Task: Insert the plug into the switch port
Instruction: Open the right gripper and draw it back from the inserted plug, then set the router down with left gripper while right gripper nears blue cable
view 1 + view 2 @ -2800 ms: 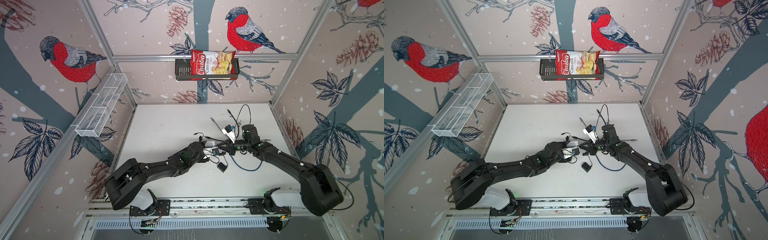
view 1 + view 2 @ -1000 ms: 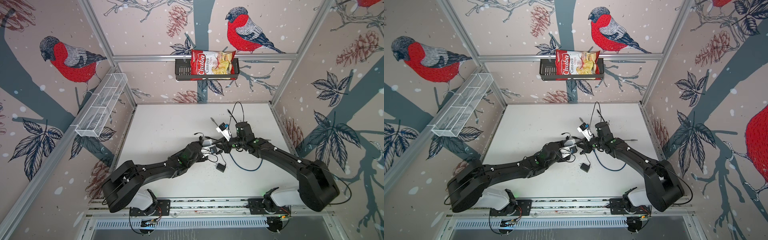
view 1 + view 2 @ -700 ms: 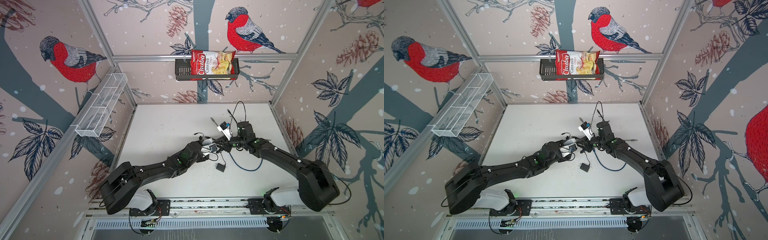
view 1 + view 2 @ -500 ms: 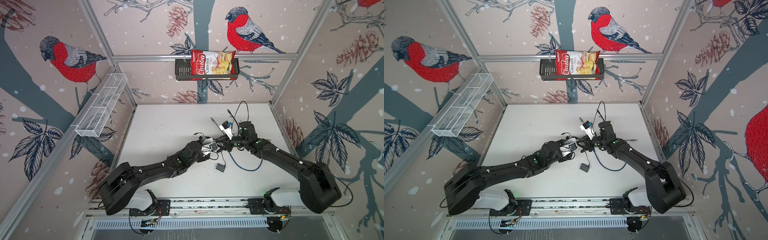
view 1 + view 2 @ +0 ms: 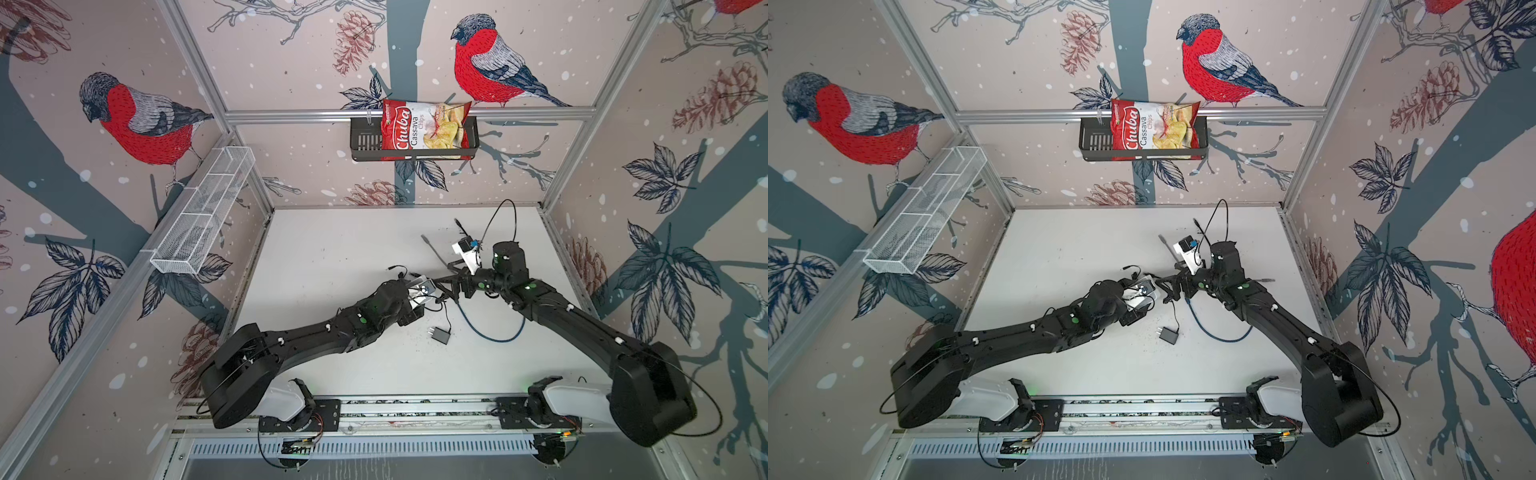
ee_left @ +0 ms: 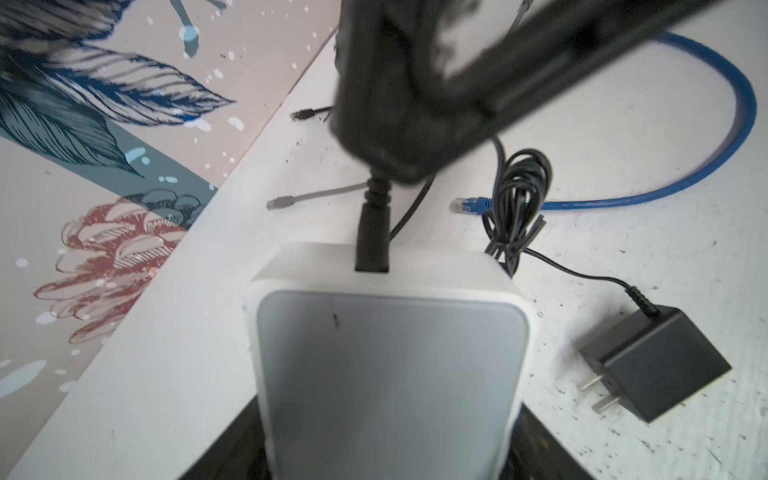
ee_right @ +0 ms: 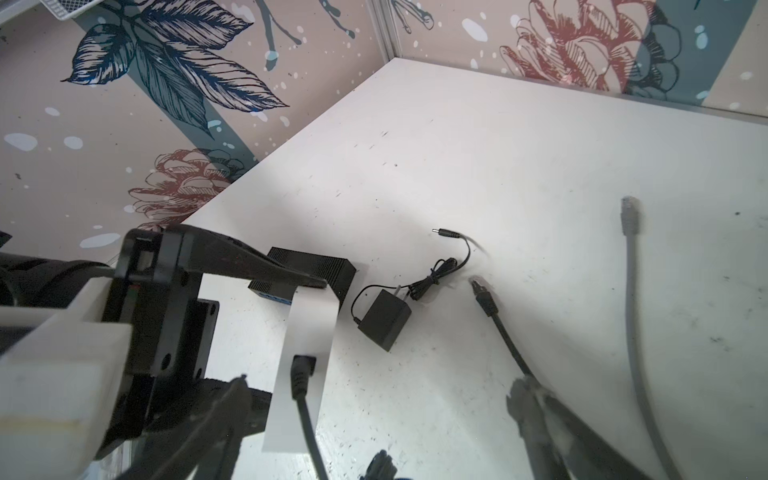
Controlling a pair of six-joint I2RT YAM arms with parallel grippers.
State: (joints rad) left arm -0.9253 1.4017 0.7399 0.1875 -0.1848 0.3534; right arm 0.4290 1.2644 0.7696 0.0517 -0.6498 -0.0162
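Note:
My left gripper [image 6: 386,449] is shut on the white switch [image 6: 390,374], holding it by its two sides above the table. The black plug [image 6: 372,232] sits in the port on the switch's far edge, its cable running off toward the right arm. In the right wrist view the plug [image 7: 301,374] is seated in the white edge of the switch [image 7: 309,324]. My right gripper [image 7: 378,399] stands open, its fingers wide on either side of the cable and touching nothing. In both top views the grippers meet mid-table, with the switch [image 5: 424,287] [image 5: 1142,293] facing the right gripper [image 5: 451,286] [image 5: 1169,286].
A black power adapter [image 5: 440,334] [image 7: 382,318] with a bundled cord lies just below the switch. A blue network cable [image 5: 494,332] [image 6: 706,166], a grey cable [image 7: 631,291] and a black cable [image 7: 486,299] lie on the table. A black ribbed box [image 7: 316,266] sits behind the switch.
My right gripper has opened wide and let go of the plug, which stays in the switch. The right arm has drawn back slightly to the right. The left gripper keeps its hold.

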